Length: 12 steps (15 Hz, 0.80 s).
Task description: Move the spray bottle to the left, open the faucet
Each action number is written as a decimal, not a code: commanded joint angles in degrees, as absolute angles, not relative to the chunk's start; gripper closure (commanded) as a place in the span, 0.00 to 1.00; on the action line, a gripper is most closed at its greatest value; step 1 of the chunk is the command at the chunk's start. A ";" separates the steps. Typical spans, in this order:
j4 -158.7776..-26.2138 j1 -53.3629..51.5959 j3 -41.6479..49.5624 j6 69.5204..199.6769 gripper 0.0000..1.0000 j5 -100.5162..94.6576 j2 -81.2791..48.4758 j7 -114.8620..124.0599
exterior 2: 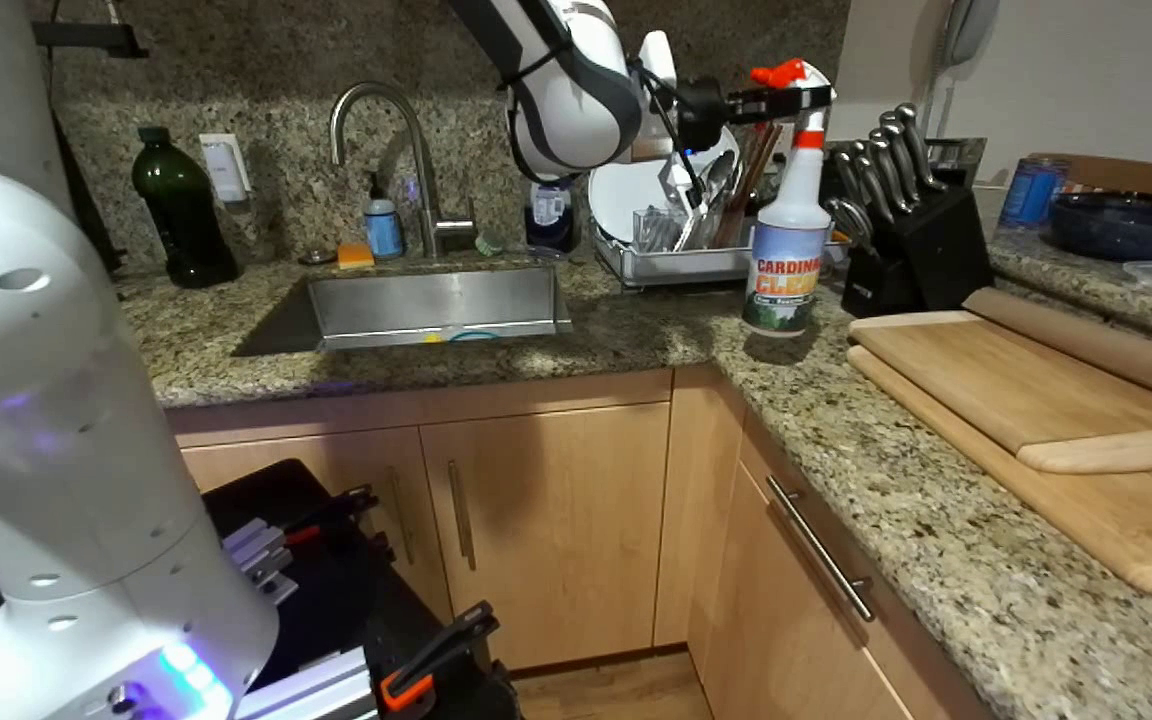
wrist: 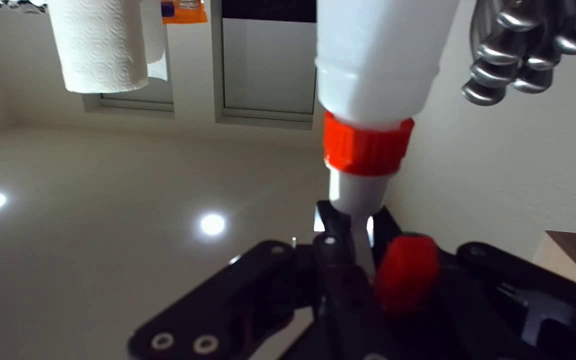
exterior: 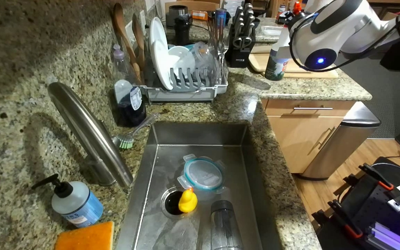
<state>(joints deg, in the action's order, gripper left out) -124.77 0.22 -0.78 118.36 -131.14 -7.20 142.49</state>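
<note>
Progress only in the first part of the task, by careful judgement. In the grasp of the gripper (wrist: 359, 216): the spray bottle (exterior 2: 789, 245), clamped high on the neck, nearly upright, near the knife block (exterior 2: 921, 260) and the cutting boards (exterior 2: 1046, 390). By the position of the shadow (exterior: 255, 83), probably hanging just above the counter (exterior 2: 636, 345) — contact, however, hard to exclude. Done, therefore: the grasping, and perhaps also the lifting. Whether already moved enough to the left, impossible to tell from here. Remaining, most likely: bringing to the final place, setting down, letting go. As for the faucet (exterior: 89, 131): well apart from the gripper, beside the sink (exterior: 200, 133), with no water to be seen below the spout in both exterior views. Opening of the faucet, therefore, apparently wholly ahead.
</note>
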 commanded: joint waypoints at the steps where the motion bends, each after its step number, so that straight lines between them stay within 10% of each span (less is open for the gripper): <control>1: -125.51 0.99 -0.59 118.46 0.81 -131.01 -6.59 143.61; 4: -126.99 1.83 0.14 118.67 0.95 -131.00 -5.11 144.38; 12: -119.94 -0.90 -3.16 120.30 0.95 -147.10 -11.02 146.22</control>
